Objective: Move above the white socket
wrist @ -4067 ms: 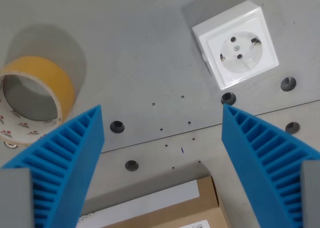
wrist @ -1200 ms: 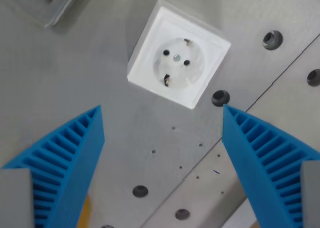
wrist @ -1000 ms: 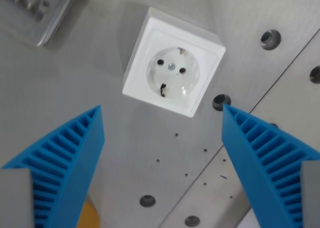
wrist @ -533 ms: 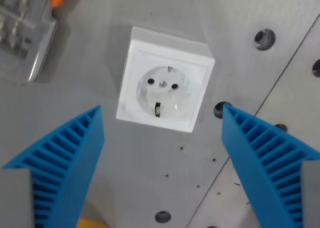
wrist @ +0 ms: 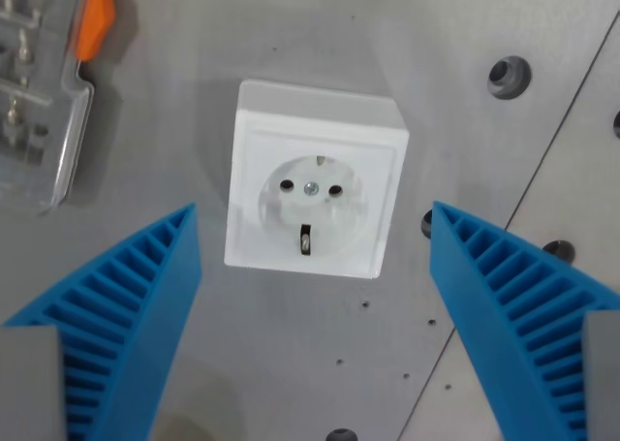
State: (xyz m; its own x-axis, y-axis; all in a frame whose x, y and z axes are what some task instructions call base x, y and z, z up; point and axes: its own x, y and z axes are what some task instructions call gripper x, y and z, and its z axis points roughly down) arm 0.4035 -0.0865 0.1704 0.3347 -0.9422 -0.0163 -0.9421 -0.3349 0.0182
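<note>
Now the gripper (wrist: 312,267) hangs wide open and empty, with the white socket (wrist: 313,192) just ahead of the midpoint between its blue fingers (wrist: 126,310). A clear case (wrist: 44,92) lies ahead to the left. Risk: overshooting forward would lose centring. Compared with half a second ago, the socket sits lower and squarer in view.

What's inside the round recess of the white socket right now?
In the white socket, the recess shows two dark pin holes, a centre screw and earth clips at its top and bottom edges. No plug is in it. What lies under the socket's body on the grey table is covered.
</note>
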